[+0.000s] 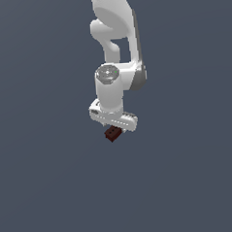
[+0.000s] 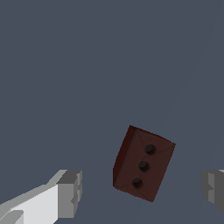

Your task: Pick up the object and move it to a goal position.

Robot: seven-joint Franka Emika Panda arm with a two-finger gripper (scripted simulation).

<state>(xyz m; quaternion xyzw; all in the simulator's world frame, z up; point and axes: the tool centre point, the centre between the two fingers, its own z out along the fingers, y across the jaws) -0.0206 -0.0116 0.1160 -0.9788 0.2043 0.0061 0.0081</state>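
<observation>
The object (image 2: 142,164) is a small dark red-brown block with three round studs in a row on its top face. In the wrist view it lies on the grey floor between the two grey fingertips (image 2: 70,192), with a gap on each side. My gripper (image 2: 142,191) is open and touches nothing. In the exterior view the white gripper (image 1: 113,124) hangs straight down over the object (image 1: 112,133), which peeks out just under the hand. The fingers themselves are hard to make out there.
A flat, uniform dark grey floor (image 1: 49,190) fills both views. The white arm (image 1: 115,35) rises from the gripper toward the top of the exterior view. No goal marker shows.
</observation>
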